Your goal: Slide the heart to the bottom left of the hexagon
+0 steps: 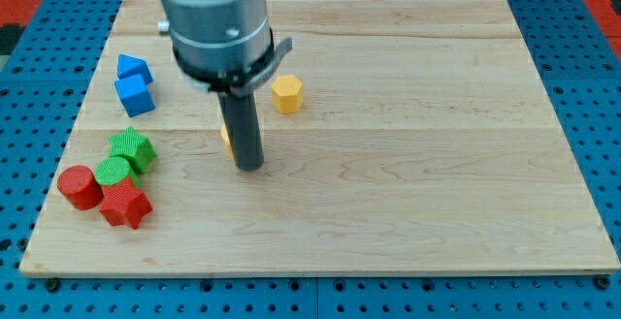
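- The wooden board [408, 193] carries everything, and most of it lies bare.
- Red and green blocks [114, 178] cluster at the view's left, well out of my path.
- The yellow hexagon [287, 94] sits near centre, my reference.
- My tip [250, 167], a bare rod with nothing to clamp, stands touching or just beside the yellow heart [225, 139], mostly hidden behind it, lower-left of the hexagon.

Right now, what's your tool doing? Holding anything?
No gripper, only a rod, holding nothing. My tip rests on the board, right beside a mostly hidden yellow block, below-left of the yellow hexagon.
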Controlling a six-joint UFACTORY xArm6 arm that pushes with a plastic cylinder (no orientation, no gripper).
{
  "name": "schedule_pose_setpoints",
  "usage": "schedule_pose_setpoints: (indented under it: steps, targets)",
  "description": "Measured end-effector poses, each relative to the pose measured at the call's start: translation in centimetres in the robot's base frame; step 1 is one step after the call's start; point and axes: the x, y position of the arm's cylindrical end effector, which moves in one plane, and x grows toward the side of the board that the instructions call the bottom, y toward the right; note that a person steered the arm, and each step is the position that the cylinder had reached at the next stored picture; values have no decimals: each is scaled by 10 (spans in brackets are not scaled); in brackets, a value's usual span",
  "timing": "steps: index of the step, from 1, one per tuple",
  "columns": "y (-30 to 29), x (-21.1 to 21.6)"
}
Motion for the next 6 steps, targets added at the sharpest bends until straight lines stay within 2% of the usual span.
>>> schedule_pose_setpoints:
  steps: [1,2,3,4,5,6]
  targets:
    - [0,-30]
    - [-16,2]
    - [-59,-12]
    - [-28,-56]
    - [-50,-64]
    - [-116,-63]
